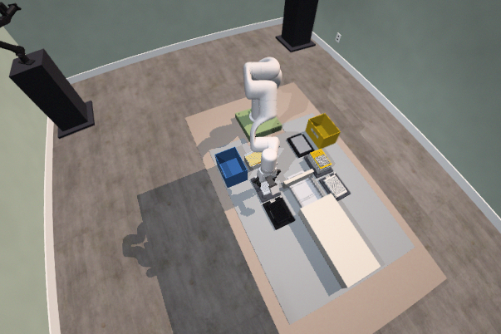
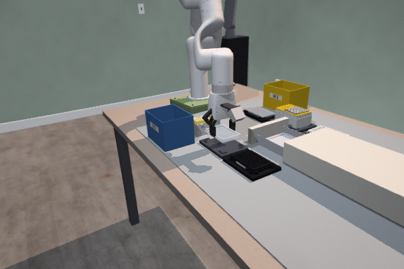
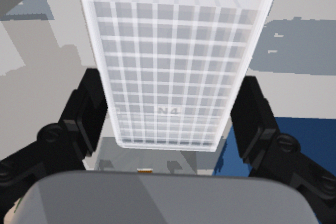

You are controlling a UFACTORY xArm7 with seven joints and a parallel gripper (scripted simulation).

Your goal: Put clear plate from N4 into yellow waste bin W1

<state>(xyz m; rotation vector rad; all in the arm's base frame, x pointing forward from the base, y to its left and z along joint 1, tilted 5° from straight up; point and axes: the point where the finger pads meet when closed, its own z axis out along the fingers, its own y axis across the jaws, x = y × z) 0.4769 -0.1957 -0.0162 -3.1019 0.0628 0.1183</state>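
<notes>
Clear plate (image 2: 226,134) sits clamped between the black fingers of the gripper (image 2: 222,127), raised just above nest N4 (image 2: 223,146) below it. Bin W1 (image 2: 285,94) stands well apart, beyond the gripper.

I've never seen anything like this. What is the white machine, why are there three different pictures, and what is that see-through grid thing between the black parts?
The white machine is a robot arm bolted to a green base plate on a bench. One picture looks down from high above, one from the side, and one comes from a camera on the arm's wrist. The black parts are the fingers of its gripper. They are closed on a clear plate, a lab tray of small wells, held just above its dark nest. Also on the bench: a blue bin, a yellow bin where the plate must go, a black plate, a tip box and a long cream cooler.
</notes>
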